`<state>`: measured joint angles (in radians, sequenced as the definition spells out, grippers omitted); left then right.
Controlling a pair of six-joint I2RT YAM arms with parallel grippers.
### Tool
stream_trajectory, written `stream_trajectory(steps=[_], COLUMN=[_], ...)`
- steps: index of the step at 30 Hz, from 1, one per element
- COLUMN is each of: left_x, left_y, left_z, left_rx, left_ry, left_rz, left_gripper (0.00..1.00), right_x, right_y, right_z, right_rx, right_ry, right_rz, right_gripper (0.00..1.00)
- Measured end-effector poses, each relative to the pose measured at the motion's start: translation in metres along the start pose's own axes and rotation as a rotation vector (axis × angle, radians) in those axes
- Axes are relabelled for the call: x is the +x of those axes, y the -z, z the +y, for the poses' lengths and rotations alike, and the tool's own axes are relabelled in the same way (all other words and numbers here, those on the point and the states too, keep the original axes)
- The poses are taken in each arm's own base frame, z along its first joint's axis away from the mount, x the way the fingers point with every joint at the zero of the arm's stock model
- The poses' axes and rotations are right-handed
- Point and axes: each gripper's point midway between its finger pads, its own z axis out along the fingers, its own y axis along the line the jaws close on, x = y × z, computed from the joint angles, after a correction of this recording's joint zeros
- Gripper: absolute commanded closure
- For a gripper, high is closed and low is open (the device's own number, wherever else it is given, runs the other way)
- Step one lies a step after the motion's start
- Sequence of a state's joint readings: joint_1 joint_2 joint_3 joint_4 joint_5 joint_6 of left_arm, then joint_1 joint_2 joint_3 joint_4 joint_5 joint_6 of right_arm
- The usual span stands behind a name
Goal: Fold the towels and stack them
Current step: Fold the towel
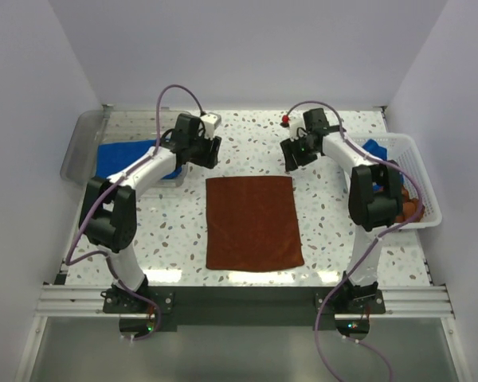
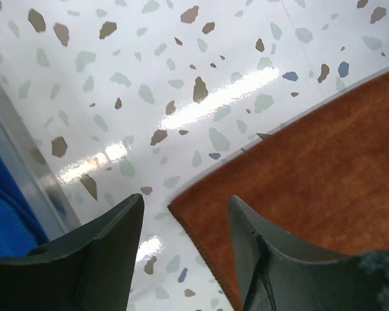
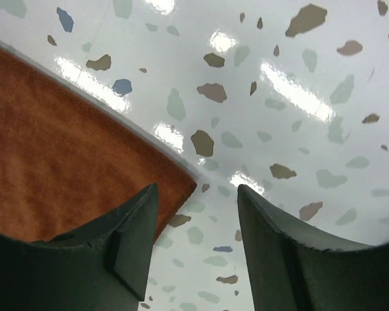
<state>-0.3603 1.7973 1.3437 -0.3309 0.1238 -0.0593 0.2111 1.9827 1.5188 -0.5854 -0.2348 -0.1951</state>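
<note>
A rust-brown towel (image 1: 252,223) lies flat and unfolded in the middle of the table. My left gripper (image 1: 208,153) is open and empty just above the towel's far left corner; in the left wrist view that corner (image 2: 181,210) lies between the fingers (image 2: 110,240). My right gripper (image 1: 293,155) is open and empty above the far right corner; the right wrist view shows that corner (image 3: 185,184) between the fingers (image 3: 133,223). A blue towel (image 1: 131,155) lies folded at the far left.
A clear plastic box (image 1: 81,143) sits at the far left with the blue towel inside it. A white basket (image 1: 418,183) at the right edge holds more towels, blue and orange. White walls enclose the table on three sides.
</note>
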Motion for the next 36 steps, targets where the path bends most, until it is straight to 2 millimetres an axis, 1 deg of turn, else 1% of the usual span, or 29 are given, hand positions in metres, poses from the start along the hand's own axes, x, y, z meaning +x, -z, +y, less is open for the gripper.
stream_trajectory(steps=[2,4,11,14,20,23,25,26,27,29,32,33,34,36], left_x=[-0.004,-0.005,-0.003,-0.002,0.002,0.0,0.003,0.005,0.009,0.017,0.029,0.032,0.034,0.037], left_y=[0.001,0.001,0.002,0.002,0.002,-0.002,-0.006,-0.008,-0.011,-0.016,-0.022,-0.023,-0.025,-0.031], left_z=[0.002,0.003,0.004,0.002,0.001,0.001,0.001,0.002,0.002,0.003,0.003,0.002,0.002,0.002], left_rx=[-0.003,-0.004,0.02,0.037,0.057,0.064,0.068,0.071,0.072,0.078,0.097,0.102,0.108,0.12], left_ry=[-0.042,-0.075,-0.175,-0.203,-0.241,-0.256,-0.261,-0.264,-0.268,-0.274,-0.287,-0.288,-0.29,-0.298], left_rz=[-0.009,-0.011,-0.001,0.004,0.025,0.032,0.047,0.059,0.071,0.1,0.141,0.15,0.162,0.182], left_gripper=[0.4,0.4,0.39,0.39,0.39,0.39,0.39,0.39,0.4,0.4,0.4,0.4,0.4,0.4], right_x=[-0.006,-0.005,0.017,0.023,0.024,0.024,0.024,0.025,0.024,0.025,0.026,0.025,0.025,0.026], right_y=[-0.004,-0.009,-0.031,-0.034,-0.036,-0.036,-0.037,-0.037,-0.038,-0.038,-0.039,-0.039,-0.04,-0.04], right_z=[0.0,0.0,0.005,0.007,0.012,0.014,0.015,0.015,0.015,0.014,0.013,0.012,0.012,0.011], right_rx=[-0.029,-0.06,-0.165,-0.195,-0.243,-0.257,-0.263,-0.267,-0.268,-0.271,-0.271,-0.268,-0.267,-0.264], right_ry=[0.068,0.116,0.222,0.245,0.283,0.299,0.306,0.309,0.312,0.318,0.322,0.325,0.326,0.333], right_rz=[0.008,0.033,0.152,0.182,0.2,0.212,0.217,0.22,0.221,0.225,0.236,0.237,0.238,0.244], right_gripper=[0.44,0.44,0.44,0.46,0.51,0.54,0.57,0.58,0.63,0.64,0.72,0.77,0.87,0.95])
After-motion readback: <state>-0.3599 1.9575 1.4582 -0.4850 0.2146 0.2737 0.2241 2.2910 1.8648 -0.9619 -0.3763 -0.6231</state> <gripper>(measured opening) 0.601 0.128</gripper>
